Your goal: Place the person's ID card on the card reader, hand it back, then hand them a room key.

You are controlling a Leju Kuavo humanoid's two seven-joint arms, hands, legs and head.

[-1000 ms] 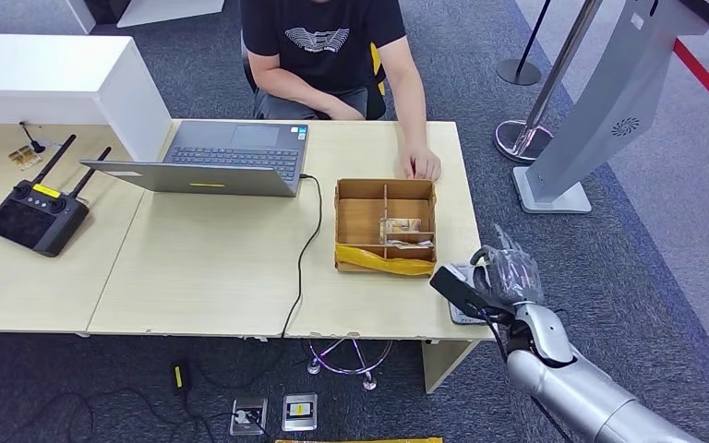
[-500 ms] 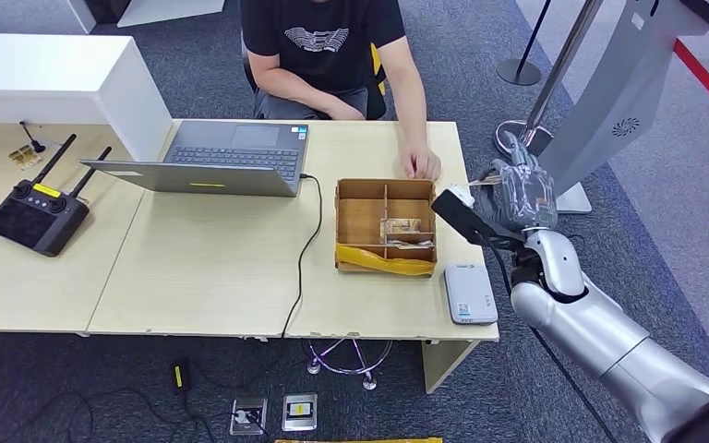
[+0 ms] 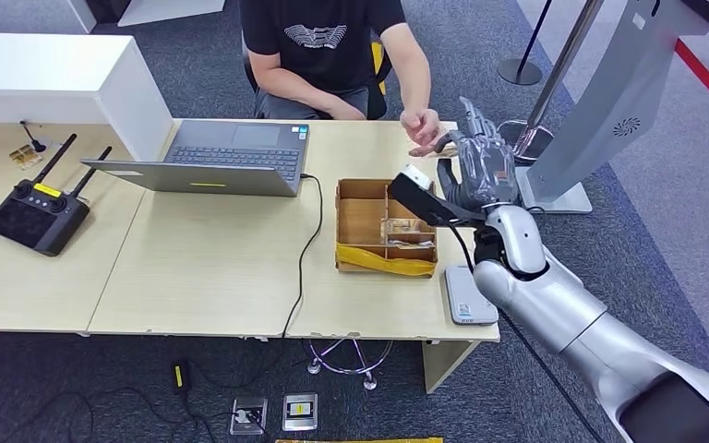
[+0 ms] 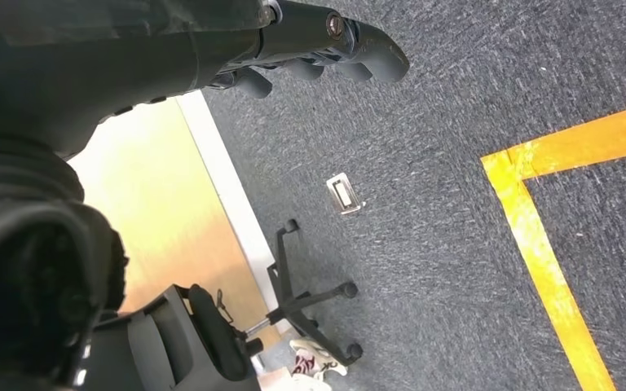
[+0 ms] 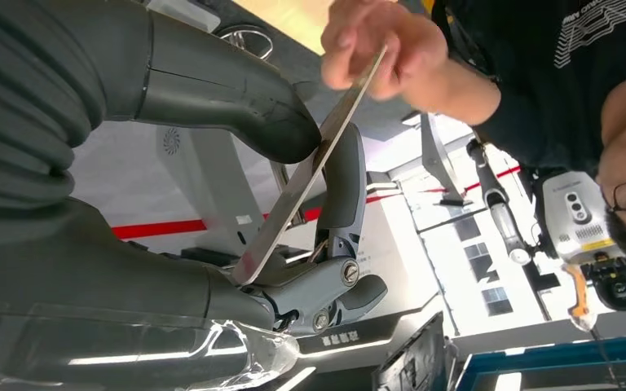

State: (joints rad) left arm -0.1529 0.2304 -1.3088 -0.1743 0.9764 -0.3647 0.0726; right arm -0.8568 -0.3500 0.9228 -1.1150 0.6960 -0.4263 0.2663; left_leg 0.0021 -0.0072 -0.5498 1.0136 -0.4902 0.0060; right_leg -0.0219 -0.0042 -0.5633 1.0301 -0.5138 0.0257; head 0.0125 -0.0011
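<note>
Our right hand (image 3: 476, 171) raised on an outstretched arm, thumb and finger pinching a card (image 5: 310, 167), our left hand (image 4: 310, 41) hanging, fingers curled

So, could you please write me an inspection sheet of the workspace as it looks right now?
Surface: pale wooden desk, mostly bare in front.
Job's things: thin ID card pinched by the right hand and also gripped by the person's hand; white flat card reader at the desk's near right corner; brown cardboard divided box holding cards.
Clutter: grey open laptop; black antenna controller.
Hands: right raised toward the person; left hand hanging over carpet, fingers curled.
Cables: black laptop cable running off the desk's front edge.
Surroundings: silver kiosk stand, stanchion base, grey carpet.
</note>
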